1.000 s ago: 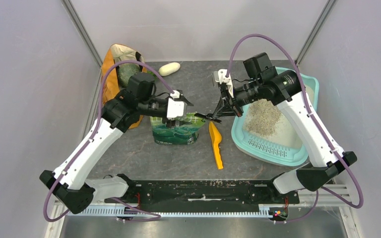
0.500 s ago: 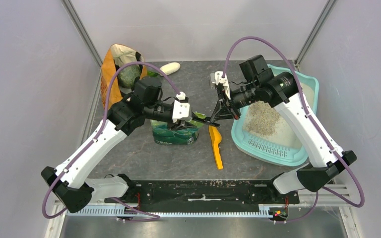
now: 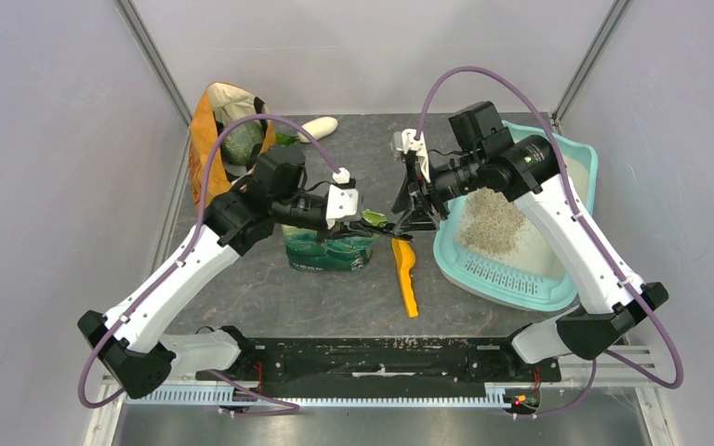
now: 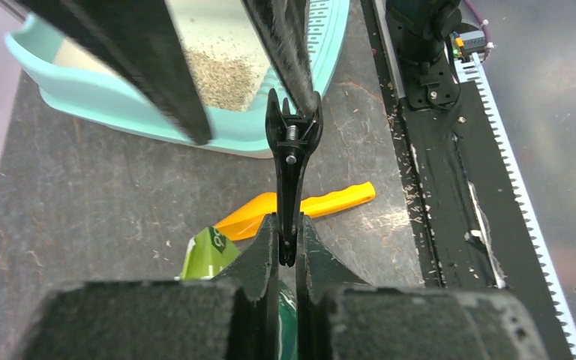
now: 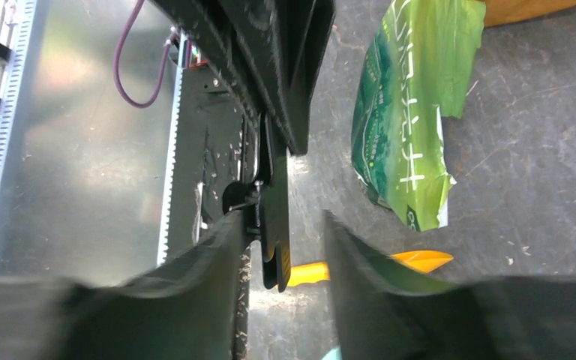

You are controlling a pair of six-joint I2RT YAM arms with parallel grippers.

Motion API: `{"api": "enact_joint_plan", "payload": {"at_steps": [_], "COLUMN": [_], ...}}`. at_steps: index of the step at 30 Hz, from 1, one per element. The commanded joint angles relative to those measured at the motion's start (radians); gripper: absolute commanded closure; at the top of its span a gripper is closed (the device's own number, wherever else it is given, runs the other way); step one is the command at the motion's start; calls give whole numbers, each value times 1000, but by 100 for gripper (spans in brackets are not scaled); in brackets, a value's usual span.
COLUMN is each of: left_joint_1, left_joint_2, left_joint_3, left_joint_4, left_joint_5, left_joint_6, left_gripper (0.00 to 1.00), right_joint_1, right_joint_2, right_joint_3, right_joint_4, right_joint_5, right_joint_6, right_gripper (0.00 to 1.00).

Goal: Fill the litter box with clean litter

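Over the grey tabletop [image 3: 335, 288] my left gripper [image 4: 286, 229] pinches a clip [image 4: 291, 150], right gripper [image 5: 283, 225] spread; loose litter [image 3: 493, 218] probably needs the scoop [image 3: 404, 269].

The litter box [image 3: 511, 277] is a wide, shallow, pale-turquoise tray with rounded corners. It lies flat by the right edge of the table [image 3: 335, 288], turned slightly askew, with its slotted grille at the end nearer the front edge. The litter [image 3: 495, 223], fine grey-beige grains, forms a speckled patch on the left part of the floor, just behind the grille. Whitish floor shows to its right.
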Motion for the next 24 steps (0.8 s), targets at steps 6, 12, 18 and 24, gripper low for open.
{"api": "enact_joint_plan", "payload": {"at_steps": [6, 12, 18, 24], "left_joint_1": [-1, 2, 2, 3], "left_joint_2": [-13, -13, -7, 3], "left_joint_3": [-36, -44, -38, -37], "left_joint_4": [96, 150, 151, 169], "left_joint_5": [-3, -7, -10, -16], "left_joint_6": [-174, -229, -238, -269], "left_gripper": [98, 98, 98, 98], "right_joint_1": [-57, 2, 24, 43], "right_joint_2": [-138, -173, -160, -157], "right_joint_3": [-67, -164, -166, -164], "right_joint_4": [157, 240, 274, 282], "right_joint_5": [-62, 92, 172, 219], "right_joint_6": [129, 150, 149, 134], "right_gripper": [25, 15, 27, 33]}}
